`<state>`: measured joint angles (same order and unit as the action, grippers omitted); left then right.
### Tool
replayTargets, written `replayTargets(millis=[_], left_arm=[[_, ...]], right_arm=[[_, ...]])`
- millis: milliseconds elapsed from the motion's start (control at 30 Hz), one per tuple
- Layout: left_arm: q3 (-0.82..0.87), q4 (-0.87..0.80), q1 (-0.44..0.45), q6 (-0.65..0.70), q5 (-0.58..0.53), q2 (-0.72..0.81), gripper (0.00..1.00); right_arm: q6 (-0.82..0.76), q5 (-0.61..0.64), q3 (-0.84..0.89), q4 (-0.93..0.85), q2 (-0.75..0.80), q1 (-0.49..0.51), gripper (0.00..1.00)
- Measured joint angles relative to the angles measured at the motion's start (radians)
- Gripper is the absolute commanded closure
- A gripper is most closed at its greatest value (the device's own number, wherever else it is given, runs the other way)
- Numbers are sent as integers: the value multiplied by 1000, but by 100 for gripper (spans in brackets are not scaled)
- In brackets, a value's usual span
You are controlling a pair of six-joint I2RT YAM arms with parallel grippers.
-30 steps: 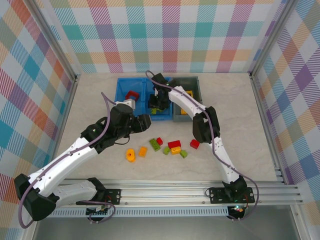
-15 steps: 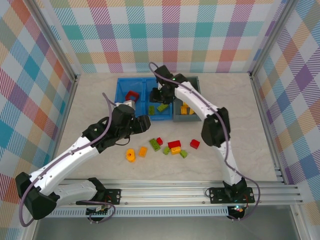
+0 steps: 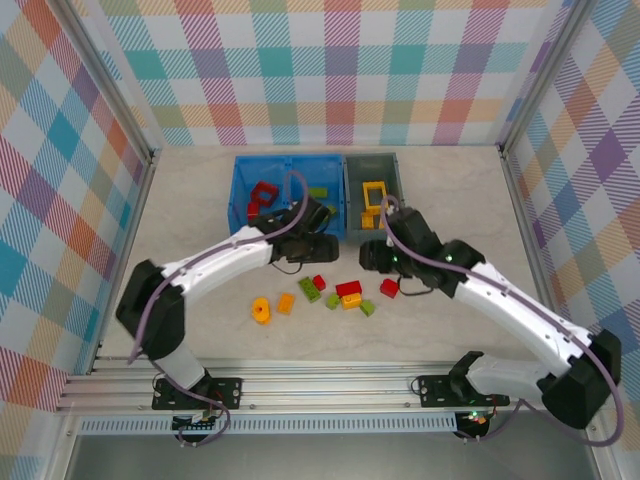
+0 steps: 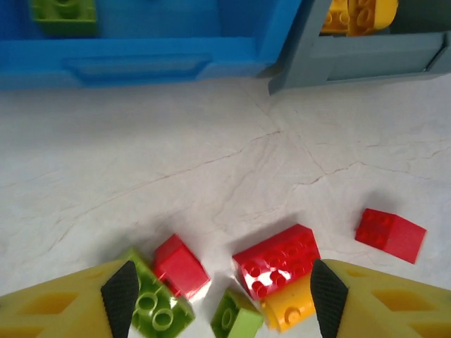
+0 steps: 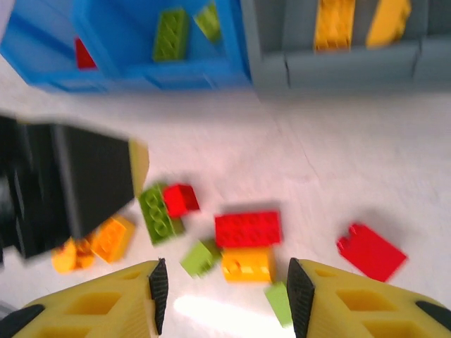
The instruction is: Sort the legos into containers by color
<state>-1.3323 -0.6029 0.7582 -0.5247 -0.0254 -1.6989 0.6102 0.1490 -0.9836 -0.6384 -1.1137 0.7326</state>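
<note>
Legos [image 3: 348, 289], small plastic bricks in red, lime green and yellow-orange, are sorted only in part. Red ones lie in the left compartment of the blue two-compartment plastic bin [image 5: 176, 74] and green ones in its right compartment. Yellow ones lie in the dark grey plastic bin [image 5: 338, 67], just beside it at 3 o'clock. About nine bricks, among them a round yellow piece [image 3: 262, 311], remain loose on the pale marbled table [image 3: 480, 200], at 6 o'clock from the bins. The left gripper [image 4: 220, 289] and the right gripper [image 5: 227, 289] hang over this pile, jaws spread and empty. One second ago the right gripper was down at the green compartment; it has come back up, the left arm has swung in from 9 o'clock, and the loose pile looks unchanged.
</note>
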Motion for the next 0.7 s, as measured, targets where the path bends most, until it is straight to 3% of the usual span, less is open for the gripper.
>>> replayTargets(millis=[167,400,700], left_arm=[[-114,-93,3,264,42,-151,30],[-131,-219,4,565,72,-198,30],[-131,-262,7,743,85,-246,31]], right_arm=[[18,-4,73,-30,129,14,47],[10,-81,69,-27,191,14,40],[7,-169,69,-43,297,14,38]])
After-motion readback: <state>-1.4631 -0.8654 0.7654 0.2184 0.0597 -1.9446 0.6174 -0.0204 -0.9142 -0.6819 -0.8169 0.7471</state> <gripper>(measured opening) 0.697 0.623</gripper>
